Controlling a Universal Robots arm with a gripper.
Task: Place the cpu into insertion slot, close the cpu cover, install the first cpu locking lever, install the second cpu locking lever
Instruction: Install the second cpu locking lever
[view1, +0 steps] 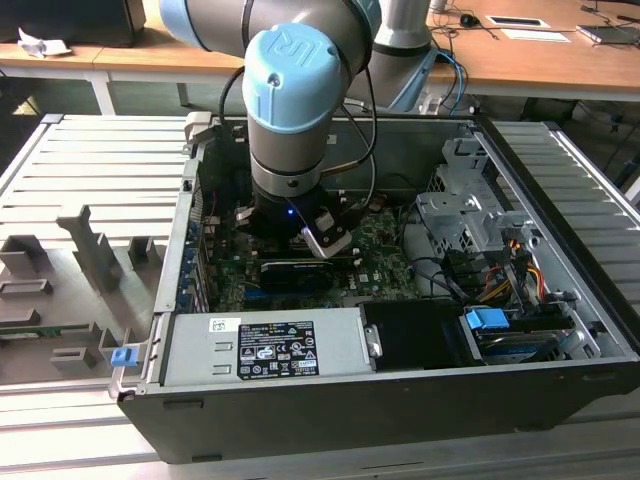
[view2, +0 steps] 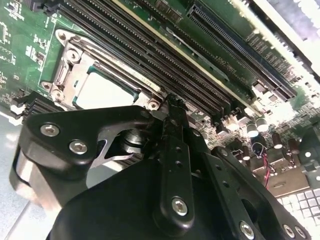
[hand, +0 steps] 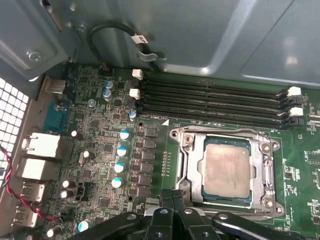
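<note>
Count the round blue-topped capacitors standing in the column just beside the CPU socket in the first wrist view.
4: they stand in one line between the connector ports and the insertion slot, at and. Others stand elsewhere on the board; some may be hidden.

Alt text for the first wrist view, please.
The cpu lies in the insertion slot with the cpu cover down around it, on the green motherboard. The gripper hangs at the slot's near edge; memory slots run behind.

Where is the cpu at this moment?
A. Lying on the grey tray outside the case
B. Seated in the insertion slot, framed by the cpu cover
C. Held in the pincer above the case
B: in both wrist views the cpu sits in the insertion slot, with the cpu cover around it.
</note>
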